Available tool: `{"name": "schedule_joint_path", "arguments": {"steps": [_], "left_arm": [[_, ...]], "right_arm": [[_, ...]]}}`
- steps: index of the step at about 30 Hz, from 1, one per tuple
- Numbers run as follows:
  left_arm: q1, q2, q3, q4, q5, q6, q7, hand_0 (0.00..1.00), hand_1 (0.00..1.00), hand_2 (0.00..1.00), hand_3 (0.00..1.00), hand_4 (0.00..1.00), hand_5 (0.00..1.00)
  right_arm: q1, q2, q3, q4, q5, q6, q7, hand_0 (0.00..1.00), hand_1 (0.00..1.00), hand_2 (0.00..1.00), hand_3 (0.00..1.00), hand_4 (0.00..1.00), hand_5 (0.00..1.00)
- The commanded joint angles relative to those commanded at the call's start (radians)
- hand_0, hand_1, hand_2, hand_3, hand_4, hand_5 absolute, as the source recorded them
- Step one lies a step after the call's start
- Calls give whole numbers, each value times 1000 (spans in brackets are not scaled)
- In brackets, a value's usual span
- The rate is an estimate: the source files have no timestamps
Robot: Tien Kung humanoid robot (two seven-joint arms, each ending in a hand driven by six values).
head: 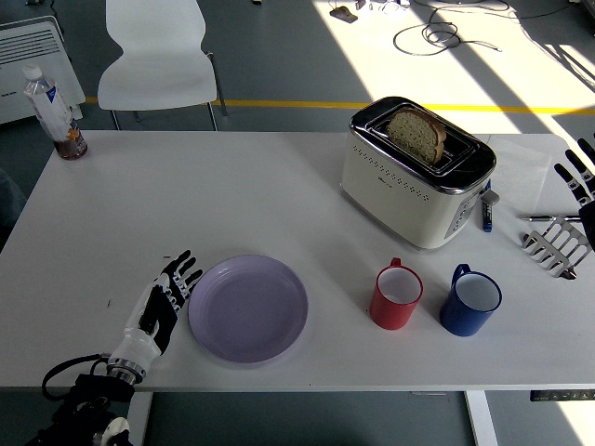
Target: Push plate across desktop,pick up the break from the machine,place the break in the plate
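Lilac plate is lying near the table's front edge, the left hand pressing flat, fingers extended, against its left rim for pushing (bread waiting in the toaster).

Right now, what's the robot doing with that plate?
The left hand, fingers open flat, is against the left edge of the purple plate, pushing it right toward the red cup. The bread sits in the toaster, untouched. The right hand waits at the right edge, open, holding nothing.
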Motion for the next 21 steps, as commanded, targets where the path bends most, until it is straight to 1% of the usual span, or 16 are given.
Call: {"name": "schedule_joint_path", "arguments": {"steps": [8,9,21], "left_arm": [[-14,2,24,10,-12,-17,12,872,901,966,950,526,998],[-18,1,28,15,-17,-24,17,872,901,966,950,526,998],[-41,-2,33,22,-31,-50,29,855,884,953,940,525,998]], "right_arm": [[-1,0,0,0,1,-1,0,837,808,824,796,583,774],[1,1,1,0,0,0,0,837,808,824,796,583,774],[9,4,3,0,-1,0,0,837,807,824,796,582,774]]}}
